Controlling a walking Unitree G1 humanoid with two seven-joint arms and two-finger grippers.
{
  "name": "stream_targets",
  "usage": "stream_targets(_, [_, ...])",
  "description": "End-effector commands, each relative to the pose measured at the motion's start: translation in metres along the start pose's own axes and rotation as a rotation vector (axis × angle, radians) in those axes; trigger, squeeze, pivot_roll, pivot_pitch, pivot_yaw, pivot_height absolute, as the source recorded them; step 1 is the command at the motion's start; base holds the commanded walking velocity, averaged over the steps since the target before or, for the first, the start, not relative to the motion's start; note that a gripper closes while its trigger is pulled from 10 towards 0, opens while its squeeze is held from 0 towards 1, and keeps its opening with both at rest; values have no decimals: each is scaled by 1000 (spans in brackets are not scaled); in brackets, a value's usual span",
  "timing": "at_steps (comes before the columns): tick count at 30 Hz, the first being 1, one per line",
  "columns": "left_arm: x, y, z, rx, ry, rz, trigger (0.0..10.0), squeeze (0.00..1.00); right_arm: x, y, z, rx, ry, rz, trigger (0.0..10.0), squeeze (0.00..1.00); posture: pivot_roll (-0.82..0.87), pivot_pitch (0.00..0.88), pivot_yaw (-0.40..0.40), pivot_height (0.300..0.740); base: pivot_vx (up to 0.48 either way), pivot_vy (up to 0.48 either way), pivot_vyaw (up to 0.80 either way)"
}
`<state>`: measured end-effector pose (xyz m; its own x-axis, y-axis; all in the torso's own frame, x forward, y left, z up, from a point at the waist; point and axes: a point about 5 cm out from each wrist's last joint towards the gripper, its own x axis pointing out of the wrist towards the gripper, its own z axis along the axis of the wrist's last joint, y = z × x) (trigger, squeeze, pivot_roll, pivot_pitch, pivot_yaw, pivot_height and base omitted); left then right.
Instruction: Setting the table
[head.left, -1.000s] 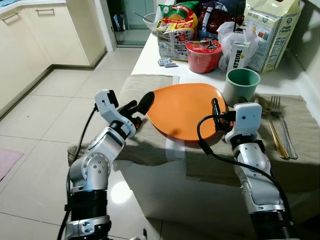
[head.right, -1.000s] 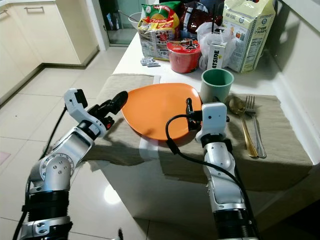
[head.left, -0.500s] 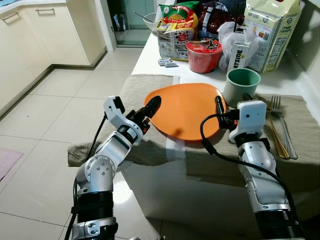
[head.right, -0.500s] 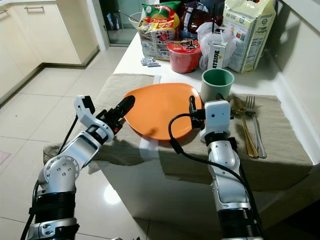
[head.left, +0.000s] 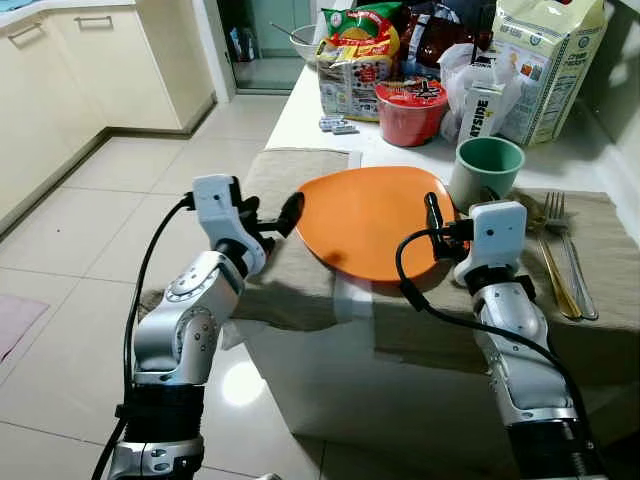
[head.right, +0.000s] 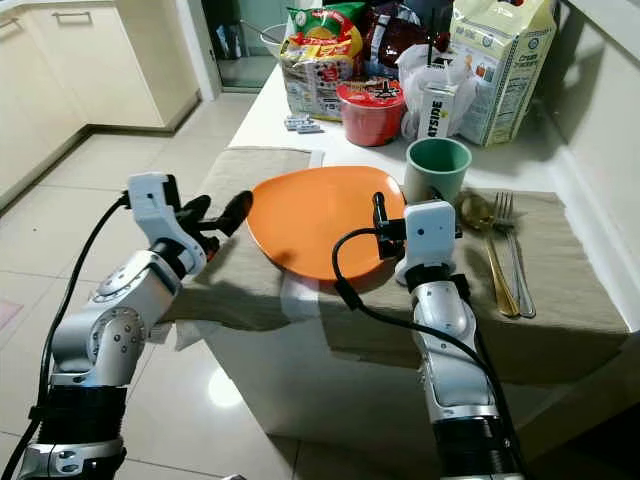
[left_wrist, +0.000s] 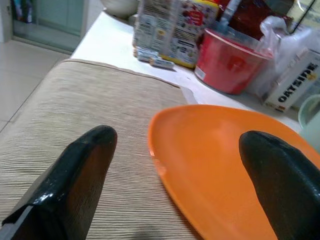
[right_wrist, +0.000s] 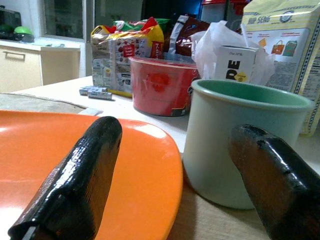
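**Q:** Where are your grippers, starting on the left?

**A:** My left gripper (head.left: 272, 215) hovers at the left edge of the plate (head.left: 372, 220), fingers spread. In the left wrist view one finger (left_wrist: 75, 175) hangs over the mat (left_wrist: 75, 115) and the other over the orange surface, with the rim between them. Nothing is pinched.

**Q:** And the plate itself?

**A:** It lies on the beige mat at the middle of the table (head.left: 310, 100), its right edge just beside the cup (head.left: 485, 170).

**Q:** The right side?

**A:** My right gripper (head.left: 437, 222) sits at the plate's right edge, fingers also spread and holding nothing. In the right wrist view one finger (right_wrist: 75, 170) lies over the plate and the other in front of the cup. Further right, a spoon (head.left: 545, 255) and fork (head.left: 565, 250) rest side by side on the mat.

**Q:** What does the step call for?

**A:** I judge that I am about to take the plate by both edges. Each pair of fingers should straddle the rim squarely before closing, and both should close together so the plate stays level. My right fingers need care: the cup is close enough to be knocked. The mat may also bunch if the plate drags rather than lifts.
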<state>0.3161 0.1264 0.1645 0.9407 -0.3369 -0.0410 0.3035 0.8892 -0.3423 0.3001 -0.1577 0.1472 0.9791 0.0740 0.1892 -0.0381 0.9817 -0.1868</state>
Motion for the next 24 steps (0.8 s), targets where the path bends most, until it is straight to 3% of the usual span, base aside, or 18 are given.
stream_targets(1, [-1, -3, 10, 76, -46, -9, 10000, 1000, -1, 4, 3, -3, -17, 11, 10000, 0, -197, 3, 101, 740, 0, 0, 0])
stream_targets(7, [-1, -6, 11, 110, -56, -30, 10000, 1000, -2, 5, 3, -1, -13, 13, 10000, 0, -197, 5, 102, 740, 0, 0, 0])
stream_targets(8, [-1, -11, 12, 171, -62, -67, 10000, 1000, -2, 5, 2, 0, -10, 13, 10000, 0, -195, 7, 105, 740, 0, 0, 0])
stream_targets(10, [-1, -13, 12, 195, -68, -85, 10000, 1000, -3, 6, 2, 0, -9, 14, 10000, 0, -195, 7, 106, 740, 0, 0, 0])
stream_targets(11, [-1, -14, 13, 194, -75, -88, 0, 973, -3, 6, 2, 0, -7, 14, 10000, 0, -195, 8, 106, 740, 0, 0, 0])
stream_targets(12, [-1, -14, 13, 194, -75, -88, 0, 973, -3, 6, 2, 0, -7, 14, 10000, 0, -195, 8, 106, 740, 0, 0, 0])
stream_targets(13, [-2, -11, 14, 206, -101, -63, 0, 871, -4, 6, 1, 2, -3, 13, 10000, 0, -197, 7, 107, 740, 0, 0, 0])
stream_targets(14, [-2, -11, 14, 206, -101, -63, 0, 871, -4, 6, 1, 2, -3, 13, 10000, 0, -197, 7, 107, 740, 0, 0, 0])
stream_targets(15, [-2, -10, 13, 211, -103, -50, 0, 0, -4, 7, 0, 2, -2, 14, 10000, 0, -197, 6, 107, 740, 0, 0, 0])
stream_targets(24, [-3, -6, 14, 238, -129, -30, 0, 0, -3, 7, 0, 0, -3, 22, 10000, 0, -190, 0, 100, 740, 0, 0, 0])
